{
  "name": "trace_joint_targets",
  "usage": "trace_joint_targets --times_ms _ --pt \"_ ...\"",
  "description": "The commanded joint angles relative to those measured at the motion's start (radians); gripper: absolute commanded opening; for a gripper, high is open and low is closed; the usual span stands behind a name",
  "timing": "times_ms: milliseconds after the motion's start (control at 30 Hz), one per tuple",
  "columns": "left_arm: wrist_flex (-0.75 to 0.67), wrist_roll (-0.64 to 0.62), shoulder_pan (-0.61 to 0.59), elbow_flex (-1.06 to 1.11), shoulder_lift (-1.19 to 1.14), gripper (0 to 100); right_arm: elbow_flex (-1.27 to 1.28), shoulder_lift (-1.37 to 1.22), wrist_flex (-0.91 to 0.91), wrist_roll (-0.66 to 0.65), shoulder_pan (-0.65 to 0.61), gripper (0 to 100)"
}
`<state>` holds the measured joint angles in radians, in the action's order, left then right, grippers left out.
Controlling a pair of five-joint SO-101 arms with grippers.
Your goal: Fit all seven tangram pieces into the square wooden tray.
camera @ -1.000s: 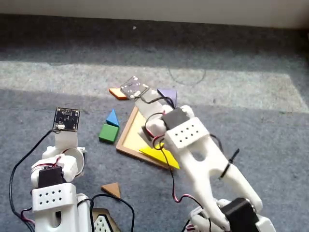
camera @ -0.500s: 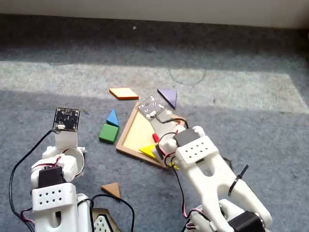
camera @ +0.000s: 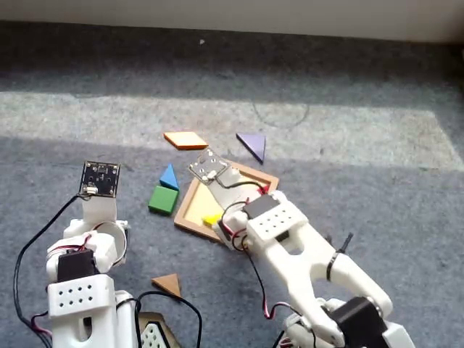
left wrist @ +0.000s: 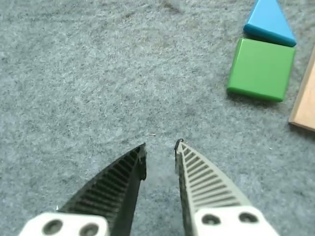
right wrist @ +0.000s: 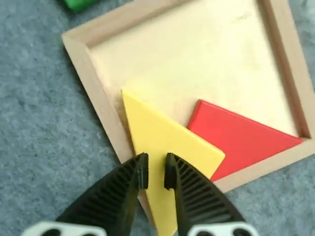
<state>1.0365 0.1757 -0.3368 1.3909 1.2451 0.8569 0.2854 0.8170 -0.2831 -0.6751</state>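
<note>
**Jaws: both pairs narrowly parted**

The right jaws are above the yellow triangle (right wrist: 162, 142). It lies partly in the wooden tray (right wrist: 97, 93), crossing the rim, against the red triangle (right wrist: 236, 135). The left jaws are above the bare grey table (camera: 377, 181), near the green square (left wrist: 261, 69) and blue triangle (left wrist: 269, 24). The floor of the tray beyond them is open.

From my seat I see grey carpet (camera: 377, 94) covering the whole work surface, its nap coarse and fuzzy in the wrist views. A paler band of daylight (camera: 87, 116) runs across it from side to side, with a faint ring mark (camera: 280, 112) inside that band. Farther back there is a small white speck (camera: 202, 42) on the darker carpet, and a pale wall strip (camera: 290, 13) runs along the far edge.
</note>
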Motion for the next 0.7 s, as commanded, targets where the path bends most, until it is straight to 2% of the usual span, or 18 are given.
trace_joint_targets --times_ms 0,200,667 --pt "-0.017 0.009 -0.012 -0.007 0.012 12 -0.114 -0.139 -0.010 0.018 -0.005 7.4" --pt "-0.017 0.009 -0.012 -0.007 0.012 12 -0.211 -0.191 -0.008 0.020 -0.067 7.4" --pt "-0.017 0.009 -0.012 -0.007 0.013 12 -0.220 -0.180 0.024 0.021 -0.166 7.4"
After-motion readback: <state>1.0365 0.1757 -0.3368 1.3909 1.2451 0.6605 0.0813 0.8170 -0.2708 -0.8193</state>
